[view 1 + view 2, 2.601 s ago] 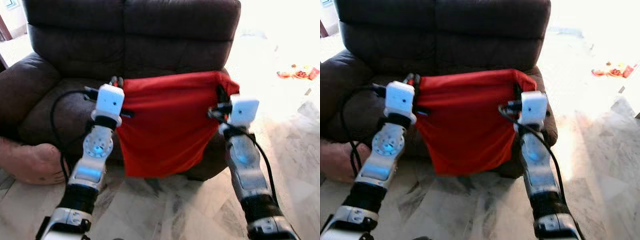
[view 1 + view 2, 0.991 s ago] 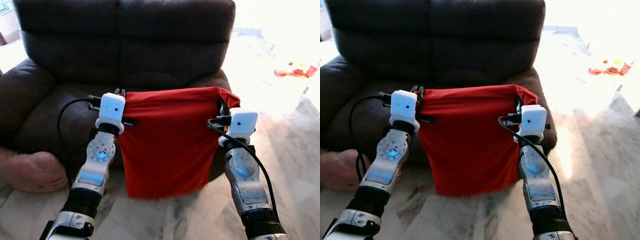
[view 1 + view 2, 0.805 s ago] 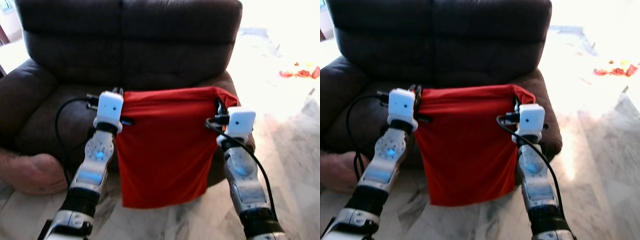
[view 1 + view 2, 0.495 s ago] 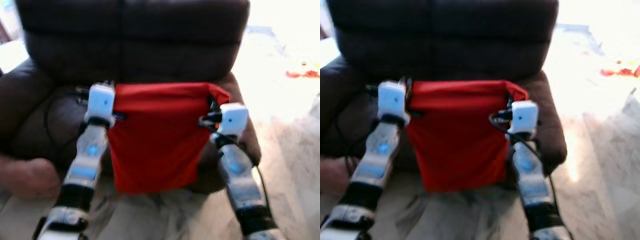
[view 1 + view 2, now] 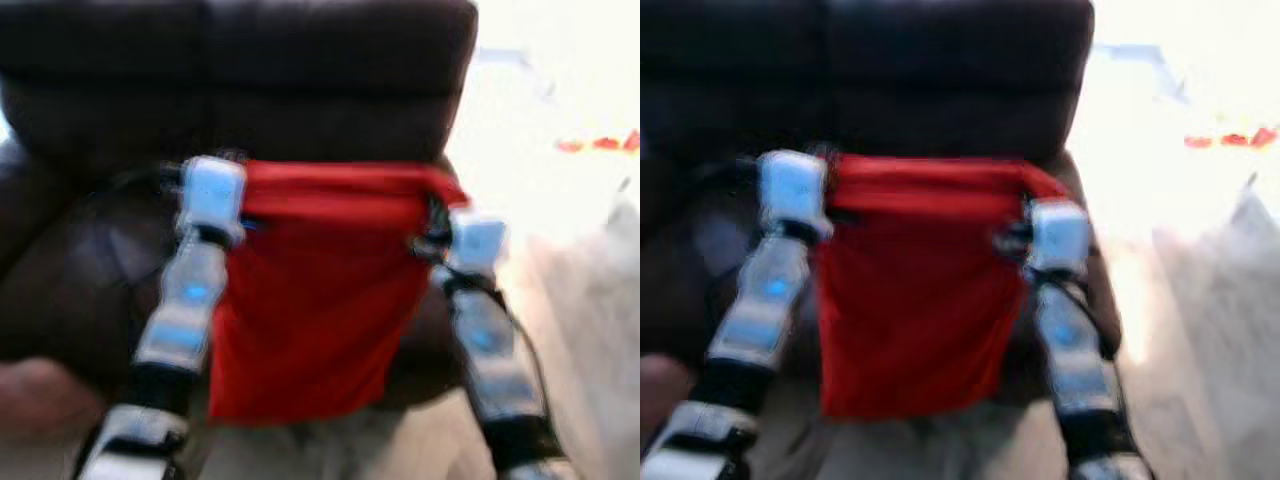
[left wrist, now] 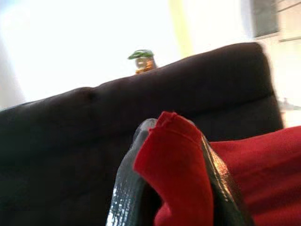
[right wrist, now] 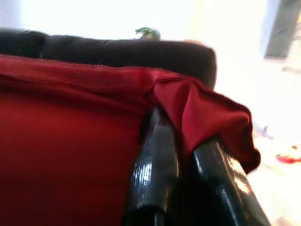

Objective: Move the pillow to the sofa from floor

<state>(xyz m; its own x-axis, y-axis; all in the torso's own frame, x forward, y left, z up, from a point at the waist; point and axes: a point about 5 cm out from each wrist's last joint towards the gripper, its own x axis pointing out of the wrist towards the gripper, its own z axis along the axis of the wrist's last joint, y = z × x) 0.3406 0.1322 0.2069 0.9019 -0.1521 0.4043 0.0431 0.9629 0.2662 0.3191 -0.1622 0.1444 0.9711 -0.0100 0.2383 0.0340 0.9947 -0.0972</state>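
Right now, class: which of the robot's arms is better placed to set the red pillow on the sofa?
Neither alone. The left gripper and right gripper each pinch a top corner of the red pillow, which hangs between them in front of the sofa seat. Likely both should move forward together.

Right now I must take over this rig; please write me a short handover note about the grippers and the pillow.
Left gripper: shut on one top corner of the flat red fabric pillow.
Right gripper: shut on the other top corner.
The pillow hangs between both arms, off the floor, in front of the dark brown leather sofa.
Done: pickup.
Left: step closer, lower it onto the seat, open both grippers.
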